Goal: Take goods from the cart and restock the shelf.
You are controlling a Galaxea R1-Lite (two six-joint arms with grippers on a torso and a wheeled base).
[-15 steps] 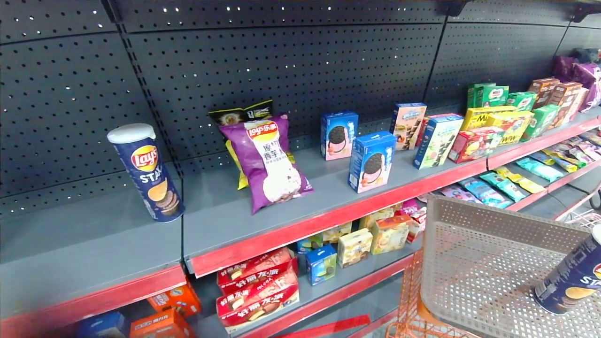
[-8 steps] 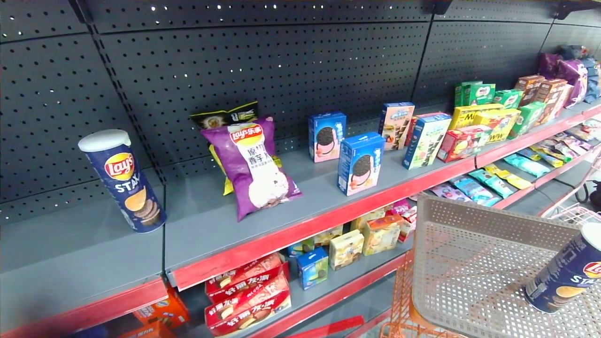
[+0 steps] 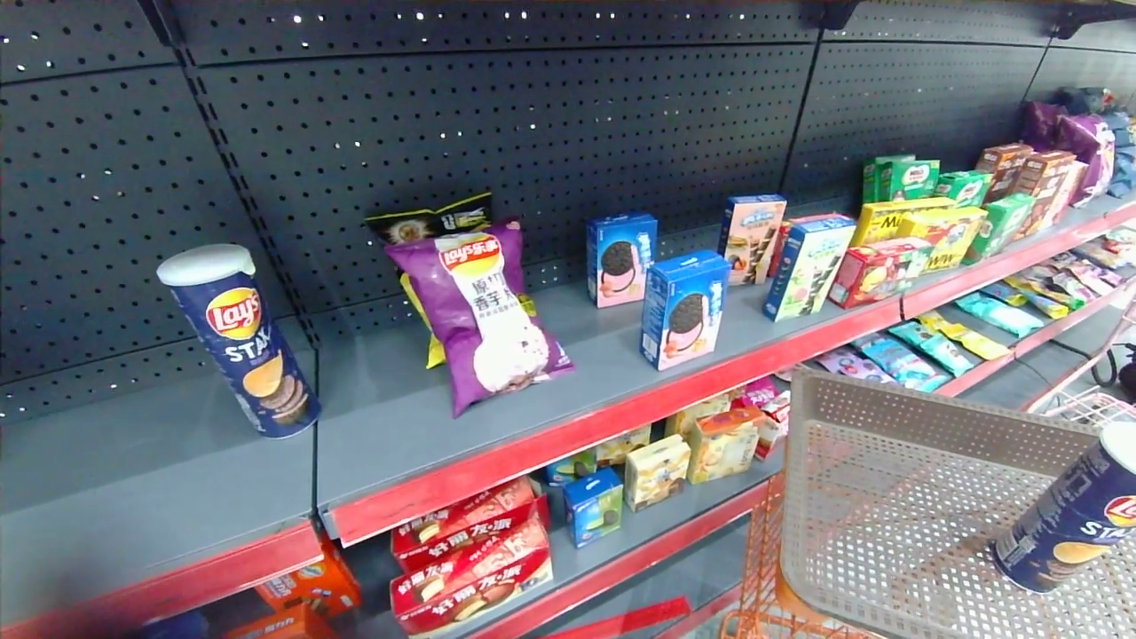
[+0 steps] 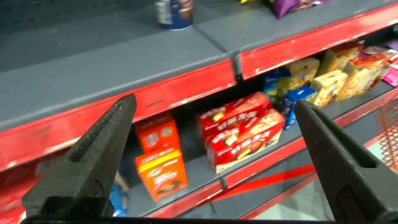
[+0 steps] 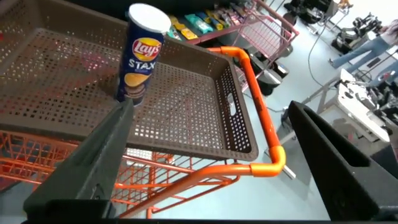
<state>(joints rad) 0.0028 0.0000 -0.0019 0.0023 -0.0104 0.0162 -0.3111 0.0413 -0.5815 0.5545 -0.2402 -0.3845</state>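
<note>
Shelf can: a blue chip can (image 3: 238, 342) with a white lid stands on the grey upper shelf (image 3: 160, 470), toward its left end and well apart from the purple chip bag (image 3: 484, 311).
Cart can: a second blue can (image 3: 1078, 524) stands upright in the cart basket (image 3: 932, 404) (perforated, on an orange frame).
Left gripper (image 4: 214, 107): fingers spread wide, holding nothing, facing the shelf's red front edge.
Right gripper (image 5: 210, 109): fingers wide apart, empty, above the basket, with the second blue can beyond the fingertips.
Lower shelf: red boxes (image 3: 470, 555) lie stacked beside orange ones.
</note>
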